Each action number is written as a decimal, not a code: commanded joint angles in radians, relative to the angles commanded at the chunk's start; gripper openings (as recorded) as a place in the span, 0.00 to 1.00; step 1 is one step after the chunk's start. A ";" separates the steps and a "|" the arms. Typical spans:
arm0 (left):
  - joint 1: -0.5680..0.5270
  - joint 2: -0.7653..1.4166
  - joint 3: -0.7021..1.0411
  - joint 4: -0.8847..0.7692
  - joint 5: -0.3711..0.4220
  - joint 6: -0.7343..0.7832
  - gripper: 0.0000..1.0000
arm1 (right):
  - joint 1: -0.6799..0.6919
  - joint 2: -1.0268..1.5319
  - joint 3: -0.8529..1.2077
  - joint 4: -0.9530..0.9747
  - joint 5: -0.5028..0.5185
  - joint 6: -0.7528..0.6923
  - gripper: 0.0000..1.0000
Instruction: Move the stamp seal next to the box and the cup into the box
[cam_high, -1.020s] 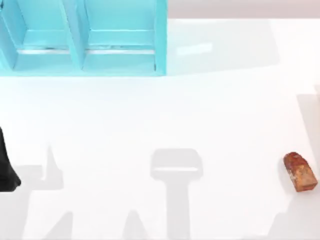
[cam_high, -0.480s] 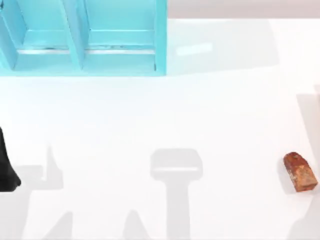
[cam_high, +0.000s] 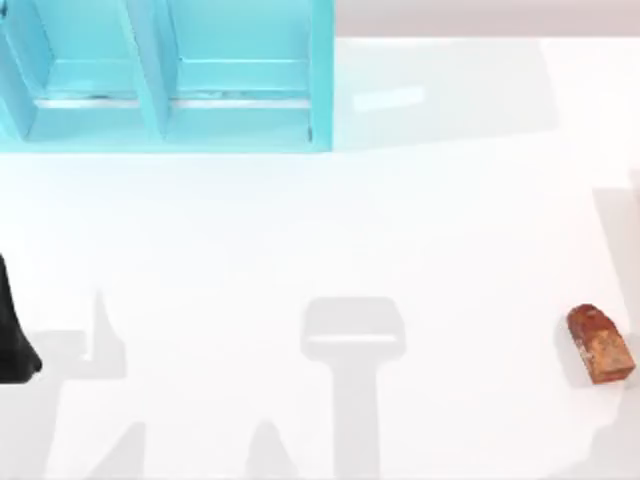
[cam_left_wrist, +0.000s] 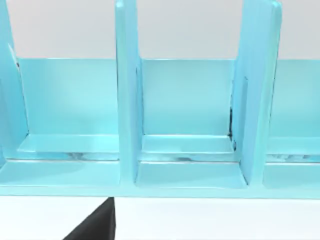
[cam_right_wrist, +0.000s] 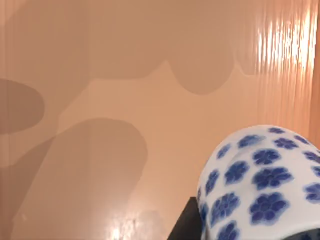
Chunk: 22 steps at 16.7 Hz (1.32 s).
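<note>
White and glossy, the table spreads under the overhead camera, crossed by soft grey shadows. At its left edge, well forward of the turquoise box, a black piece of my left arm shows; whether that arm's gripper is clenched or released I cannot tell. The left wrist view looks straight at the box's open front, with upright turquoise dividers splitting it into compartments over a pale floor.

From the right wrist view, the small white porcelain cup with its blue flower pattern sits very close to the camera, a dark part of the right arm's hardware just beside it, over a glossy tan surface marked by rounded shadows. Whether the right gripper is clamped on the cup I cannot tell.

Far from the turquoise box, which stands at the table's back left, the reddish-brown mottled stamp seal lies on its side near the table's right edge, toward the front, casting a faint shadow.
</note>
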<state>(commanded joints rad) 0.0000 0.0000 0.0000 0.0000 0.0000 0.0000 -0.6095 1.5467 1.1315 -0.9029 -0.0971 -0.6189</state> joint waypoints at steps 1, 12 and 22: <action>0.000 0.000 0.000 0.000 0.000 0.000 1.00 | 0.005 0.007 -0.033 0.014 0.008 0.005 0.00; 0.000 0.000 0.000 0.000 0.000 0.000 1.00 | 0.002 0.038 -0.183 -0.030 0.084 0.023 0.08; 0.000 0.000 0.000 0.000 0.000 0.000 1.00 | 0.002 0.038 -0.183 -0.030 0.084 0.023 0.83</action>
<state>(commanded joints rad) 0.0000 0.0000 0.0000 0.0000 0.0000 0.0000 -0.6073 1.5851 0.9480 -0.9331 -0.0129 -0.5960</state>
